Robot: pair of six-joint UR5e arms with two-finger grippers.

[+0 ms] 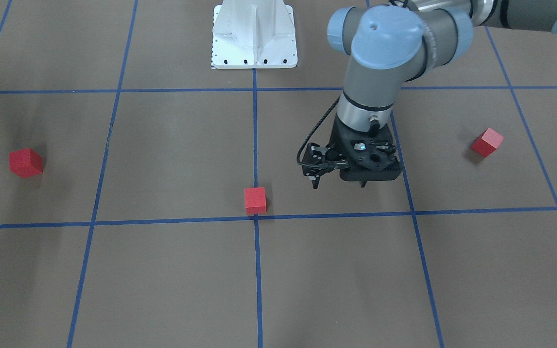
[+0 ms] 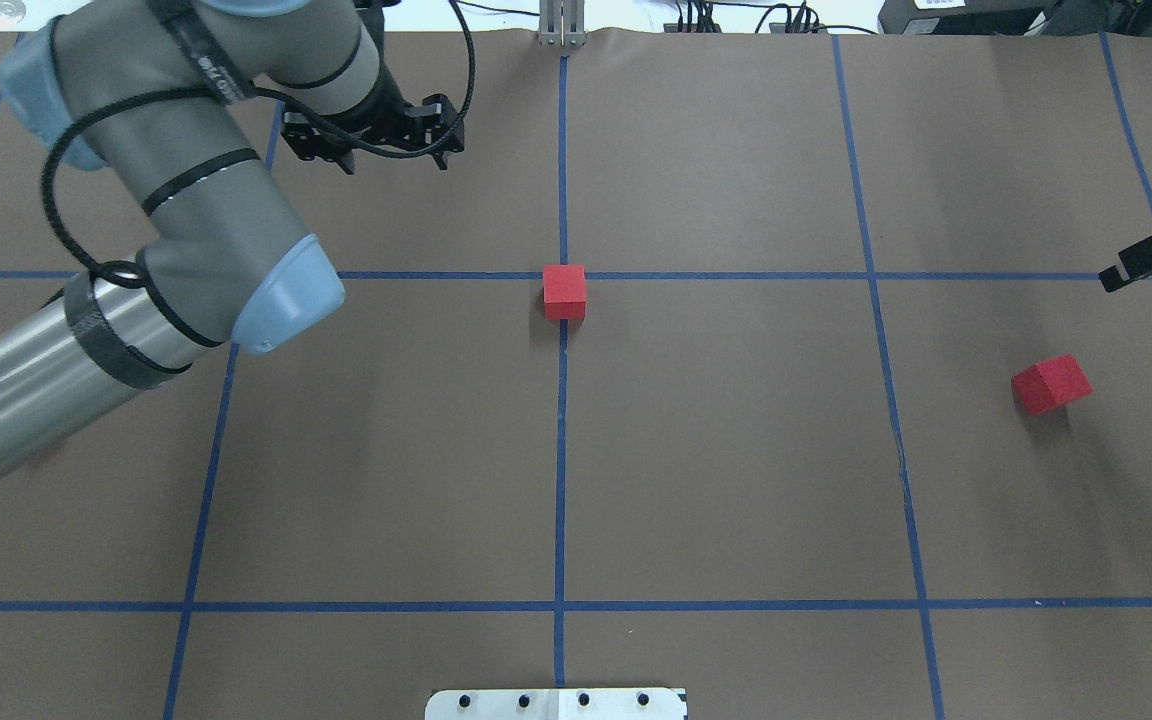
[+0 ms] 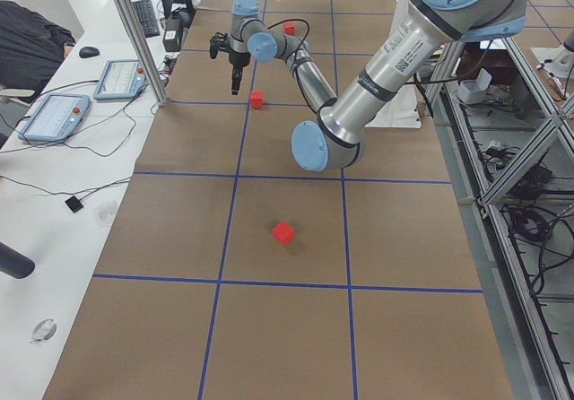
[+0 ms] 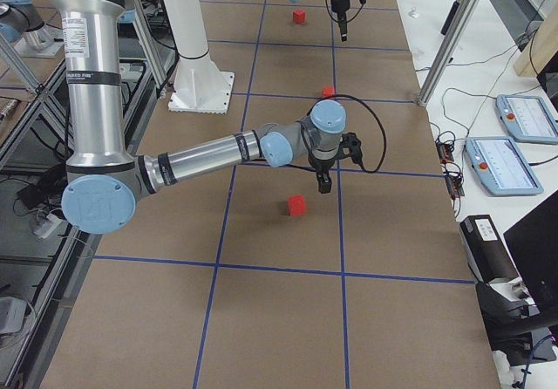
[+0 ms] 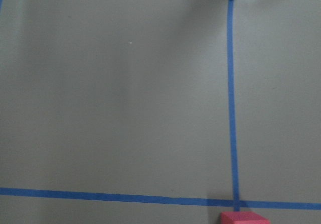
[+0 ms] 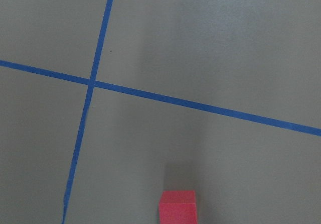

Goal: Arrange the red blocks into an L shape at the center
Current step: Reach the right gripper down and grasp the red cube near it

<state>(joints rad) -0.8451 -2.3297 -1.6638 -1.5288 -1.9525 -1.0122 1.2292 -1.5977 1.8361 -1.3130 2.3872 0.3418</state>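
One red block [image 1: 255, 200] [image 2: 564, 292] sits at the center [image 1: 256, 218], touching the tape crossing on the robot's side; the left wrist view shows its top edge [image 5: 242, 218]. My left gripper [image 1: 339, 184] [image 2: 393, 160] hangs open and empty over the bare surface, about half a grid square from that block. A second red block [image 1: 487, 142] lies on my left side, hidden by the arm in the overhead view. The third red block [image 1: 25, 162] [image 2: 1050, 384] [image 6: 177, 207] lies on my right. My right gripper [image 2: 1151, 257] shows only partly at the frame edge near it.
The white robot base [image 1: 254, 36] stands at the table's robot-side edge. Blue tape lines divide the brown surface into large squares. Tablets and cables lie on the operators' white bench [image 3: 63, 113] beyond the table.
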